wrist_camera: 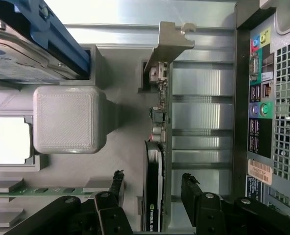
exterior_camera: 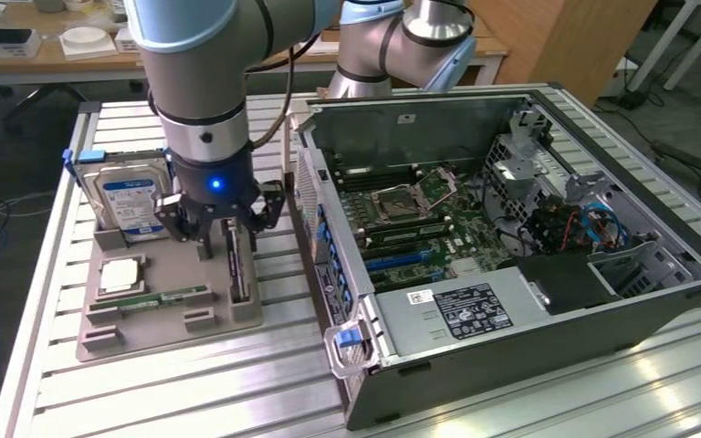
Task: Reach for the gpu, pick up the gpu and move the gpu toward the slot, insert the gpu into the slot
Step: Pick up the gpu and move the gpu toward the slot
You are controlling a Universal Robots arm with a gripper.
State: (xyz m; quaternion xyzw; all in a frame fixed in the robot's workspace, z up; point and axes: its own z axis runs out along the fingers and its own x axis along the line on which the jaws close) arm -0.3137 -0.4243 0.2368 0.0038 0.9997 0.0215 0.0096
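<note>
1. Slatted aluminium table (exterior_camera: pixel 180 392), with desks and floor behind it.
2. Open computer case (exterior_camera: pixel 509 319), lying on its side at the exterior view's right, motherboard (exterior_camera: pixel 412 219) exposed.
3. Robot arm (exterior_camera: pixel 204 64), reaching down over a grey parts tray (exterior_camera: pixel 168 328).
4. Hard drive (exterior_camera: pixel 131 205), upright at the tray's far end.
5. Gpu (exterior_camera: pixel 238 265), standing on edge in the tray, on the side nearest the case.
6. Gripper (exterior_camera: pixel 223 239), fingers (wrist_camera: pixel 116 183) spread wide, one on either side of the gpu with a gap on each side, gripping nothing.

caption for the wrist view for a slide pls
Open black gripper straddles the slim dark gpu card with metal bracket, standing on edge in a grey tray
</note>
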